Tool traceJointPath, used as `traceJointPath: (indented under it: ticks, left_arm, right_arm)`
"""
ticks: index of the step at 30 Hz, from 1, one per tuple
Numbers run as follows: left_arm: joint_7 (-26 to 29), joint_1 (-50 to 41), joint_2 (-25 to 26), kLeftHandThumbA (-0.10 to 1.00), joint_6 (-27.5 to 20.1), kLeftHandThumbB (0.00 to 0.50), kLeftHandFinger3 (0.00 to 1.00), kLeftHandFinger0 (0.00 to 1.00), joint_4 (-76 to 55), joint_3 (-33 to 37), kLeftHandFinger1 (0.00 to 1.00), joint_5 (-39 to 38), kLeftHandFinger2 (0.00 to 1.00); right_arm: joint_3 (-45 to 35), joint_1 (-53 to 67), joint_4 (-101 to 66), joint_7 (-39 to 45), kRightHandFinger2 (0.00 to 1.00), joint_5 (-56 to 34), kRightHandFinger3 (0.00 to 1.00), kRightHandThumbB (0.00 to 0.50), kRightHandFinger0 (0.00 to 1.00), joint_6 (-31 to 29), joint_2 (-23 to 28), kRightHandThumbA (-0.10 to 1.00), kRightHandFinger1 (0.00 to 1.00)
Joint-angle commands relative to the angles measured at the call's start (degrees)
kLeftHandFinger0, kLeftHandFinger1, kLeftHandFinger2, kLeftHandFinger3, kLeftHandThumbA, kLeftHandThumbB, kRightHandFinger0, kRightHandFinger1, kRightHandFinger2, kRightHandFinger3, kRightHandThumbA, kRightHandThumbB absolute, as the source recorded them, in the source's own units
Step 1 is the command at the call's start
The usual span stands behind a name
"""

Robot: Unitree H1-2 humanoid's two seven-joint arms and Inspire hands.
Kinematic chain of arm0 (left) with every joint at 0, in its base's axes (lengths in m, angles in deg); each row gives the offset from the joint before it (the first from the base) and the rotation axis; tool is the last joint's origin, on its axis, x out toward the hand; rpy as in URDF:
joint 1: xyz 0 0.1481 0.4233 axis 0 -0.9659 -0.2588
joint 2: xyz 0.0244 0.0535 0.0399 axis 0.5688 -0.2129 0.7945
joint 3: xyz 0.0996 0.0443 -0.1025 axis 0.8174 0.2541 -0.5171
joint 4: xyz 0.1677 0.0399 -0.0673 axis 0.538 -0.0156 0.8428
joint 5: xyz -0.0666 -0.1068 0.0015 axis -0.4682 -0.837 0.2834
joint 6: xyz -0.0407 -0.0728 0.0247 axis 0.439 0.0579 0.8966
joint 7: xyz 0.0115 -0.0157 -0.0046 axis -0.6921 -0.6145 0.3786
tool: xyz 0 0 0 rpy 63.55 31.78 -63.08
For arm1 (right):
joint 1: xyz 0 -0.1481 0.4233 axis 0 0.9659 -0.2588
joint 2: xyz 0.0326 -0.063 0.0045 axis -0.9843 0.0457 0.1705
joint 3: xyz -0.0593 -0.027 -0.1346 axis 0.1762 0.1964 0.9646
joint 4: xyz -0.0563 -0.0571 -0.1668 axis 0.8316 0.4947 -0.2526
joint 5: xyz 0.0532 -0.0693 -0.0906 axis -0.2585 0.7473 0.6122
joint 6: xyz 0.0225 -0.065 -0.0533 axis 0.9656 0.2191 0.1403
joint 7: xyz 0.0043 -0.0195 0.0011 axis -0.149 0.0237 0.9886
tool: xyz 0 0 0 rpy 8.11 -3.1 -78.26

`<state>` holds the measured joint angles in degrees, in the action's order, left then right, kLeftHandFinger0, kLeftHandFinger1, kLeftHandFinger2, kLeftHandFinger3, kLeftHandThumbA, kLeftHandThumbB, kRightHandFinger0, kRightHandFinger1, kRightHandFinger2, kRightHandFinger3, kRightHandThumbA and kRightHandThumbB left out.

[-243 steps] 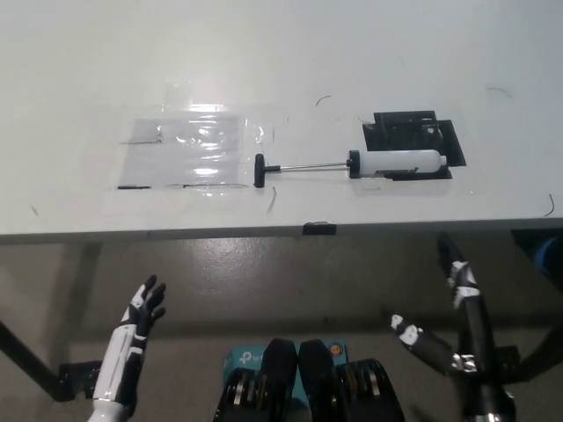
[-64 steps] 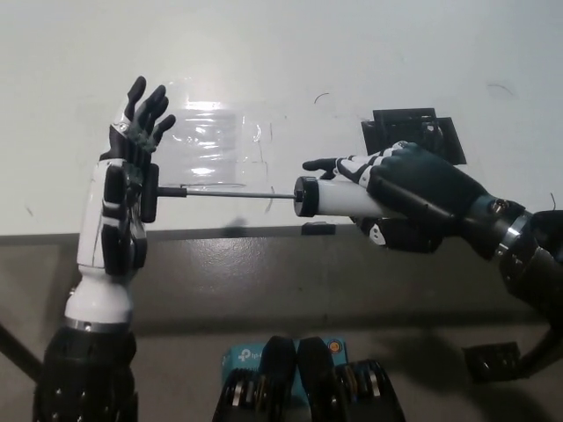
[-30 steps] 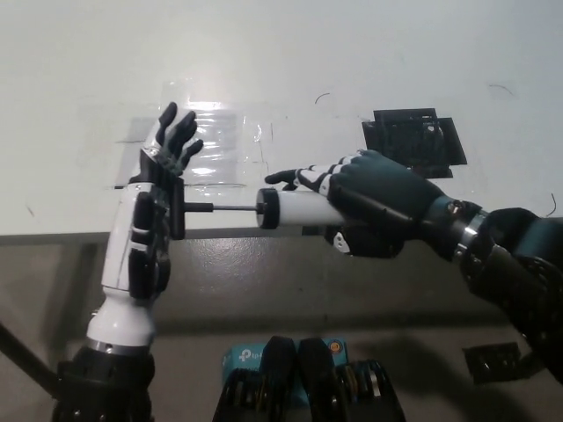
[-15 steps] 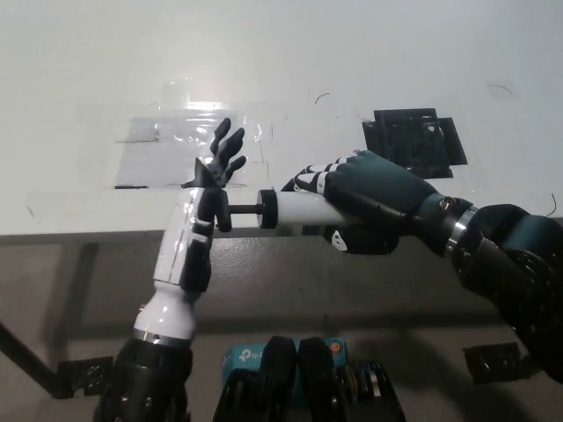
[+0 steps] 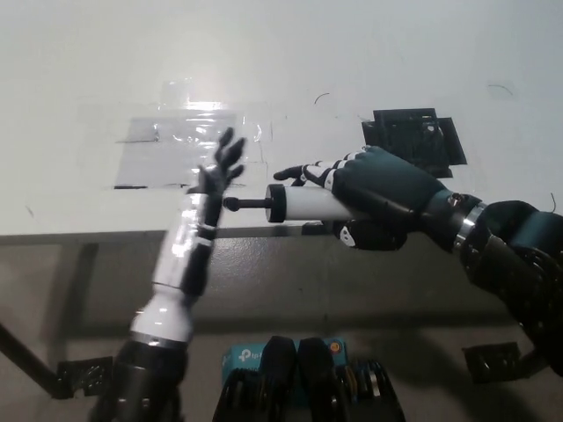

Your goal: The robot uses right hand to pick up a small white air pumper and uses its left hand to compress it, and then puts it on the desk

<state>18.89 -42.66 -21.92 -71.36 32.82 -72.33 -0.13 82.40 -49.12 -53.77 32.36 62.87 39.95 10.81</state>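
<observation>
**Inspection: compression stroke on hand pump, just finished**

White desk top filling upper frame, front edge crossing mid-picture, grey floor below. Scanned left to right.

Far left on desk: clear plastic sheet, lying flat, taped at edges, glare on it. Not involved.

Left of centre: white left hand, raised at desk edge, image blurred. Fingers spread and pointing up, nothing grasped; palm just clear of black T-handle at end of thin metal plunger rod. Only short length of rod exposed between handle and barrel.

Centre: small white cylindrical air pumper with black end collar, held horizontal in air just over front edge of desk, not resting on surface.

Right of centre: black right hand, fingers wrapped closed round white barrel, arm entering from lower right.

Behind right hand, on desk: black rectangular mat, well apart from sheet.

Assessment: pick-up complete; compression step judged finished, given short rod remaining. Placement on desk not yet done.

Next move, as judged: left palm withdrawn further; right hand to lower pumper flat onto desk, fingers released only once barrel rests, cylinder being liable to roll.
</observation>
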Motion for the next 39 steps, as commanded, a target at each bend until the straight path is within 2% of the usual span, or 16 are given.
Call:
traceJointPath:
  ticks: [1,3,6,7,8,11,14,15,18,20,23,26,29,34,38,39]
  left_arm:
    - [0.0,-0.3,3.6,1.00,-2.6,0.163,1.00,1.00,-1.0,-4.5,1.00,-3.8,1.00]
    - [0.4,-1.3,5.0,1.00,-2.9,0.165,1.00,1.00,-1.0,-6.8,1.00,-4.6,1.00]
    - [0.4,-2.8,7.6,1.00,-4.8,0.130,1.00,1.00,0.4,-10.6,1.00,-6.5,1.00]
    - [0.6,-3.3,8.6,1.00,-6.3,0.105,1.00,1.00,1.4,-12.3,1.00,-7.2,1.00]
    - [0.3,-4.0,9.6,1.00,-7.6,0.075,1.00,1.00,2.4,-13.9,1.00,-8.9,1.00]
    - [0.2,-5.2,10.2,1.00,-9.1,0.047,1.00,1.00,2.8,-15.2,1.00,-9.2,1.00]
    - [-0.2,-7.4,9.9,1.00,-10.1,0.098,1.00,1.00,1.8,-14.8,1.00,-8.4,1.00]
    - [-0.3,-7.9,9.8,1.00,-10.3,0.100,1.00,1.00,1.6,-14.6,1.00,-8.3,1.00]
    - [-0.7,-10.5,8.7,1.00,-11.7,0.122,1.00,1.00,0.4,-12.9,1.00,-7.6,1.00]
    - [-1.4,-12.9,8.4,1.00,-12.1,0.167,1.00,1.00,-0.9,-10.9,1.00,-6.6,1.00]
    - [-2.0,-16.0,7.7,1.00,-13.4,0.205,1.00,1.00,-1.4,-8.4,1.00,-6.1,1.00]
    - [-1.7,-18.8,7.5,1.00,-16.0,0.209,1.00,1.00,-0.6,-6.5,1.00,-4.0,1.00]
    - [-1.6,-20.0,7.5,1.00,-17.5,0.201,1.00,1.00,0.8,-5.5,1.00,-3.3,1.00]
    - [-1.1,-21.0,7.5,1.00,-18.9,0.181,1.00,1.00,1.4,-5.0,1.00,-1.0,1.00]
    - [-1.4,-20.8,8.0,1.00,-20.4,0.181,1.00,1.00,2.7,-5.0,1.00,-1.3,1.00]
    - [-1.4,-20.7,8.1,1.00,-20.8,0.181,1.00,1.00,3.0,-5.1,1.00,-1.5,1.00]
  right_arm:
    - [-2.9,-1.7,-0.9,-1.4,0.76,0.3,0.92,0.193,0.01,-1.9,2.0,-0.10,0.49]
    - [-3.2,-1.4,-0.5,-1.7,0.76,0.2,0.92,0.194,0.01,-2.5,2.1,-0.10,0.49]
    - [-3.7,-0.5,-0.5,-0.9,0.77,0.5,0.92,0.193,0.02,-2.0,3.0,-0.10,0.50]
    - [-3.9,-0.3,0.0,-1.4,0.77,0.4,0.91,0.201,0.02,-2.7,3.3,-0.10,0.50]
    - [-4.4,-0.3,1.1,-2.4,0.76,0.4,0.90,0.186,0.02,-3.8,3.7,-0.10,0.50]
    - [-6.0,-0.7,3.7,-4.5,0.78,0.6,0.91,0.174,0.02,-4.5,4.1,-0.10,0.51]
    - [-7.9,-2.4,7.9,-5.1,0.82,0.9,0.97,0.152,0.03,-3.1,4.3,-0.10,0.53]
    - [-8.2,-2.8,8.6,-5.0,0.83,1.5,0.99,0.151,0.04,-2.5,4.4,-0.10,0.54]
    - [-8.9,-5.6,14.5,-6.9,0.86,3.4,1.00,0.143,0.05,-2.6,4.3,-0.10,0.55]
    - [-9.2,-8.3,20.5,-8.7,0.86,3.7,1.00,0.142,0.06,-3.4,4.0,-0.10,0.56]
    - [-8.4,-11.6,28.6,-11.5,0.85,4.5,1.00,0.132,0.09,-5.7,3.7,-0.10,0.57]
    - [-7.6,-14.5,36.5,-14.8,0.83,5.0,0.98,0.129,0.06,-7.7,2.7,-0.10,0.55]
    - [-6.7,-17.0,43.5,-18.1,0.80,5.7,0.93,0.149,0.06,-8.9,1.5,-0.10,0.52]
    - [-4.5,-18.5,48.2,-20.9,0.83,8.0,0.97,0.128,0.07,-6.8,0.1,-0.10,0.54]
    - [-4.2,-18.3,50.2,-20.7,0.87,6.6,1.00,0.197,0.16,-6.3,-1.1,-0.10,0.56]
    - [-4.3,-18.0,49.7,-19.5,0.77,6.1,0.86,0.199,0.16,-5.8,-1.2,-0.10,0.51]
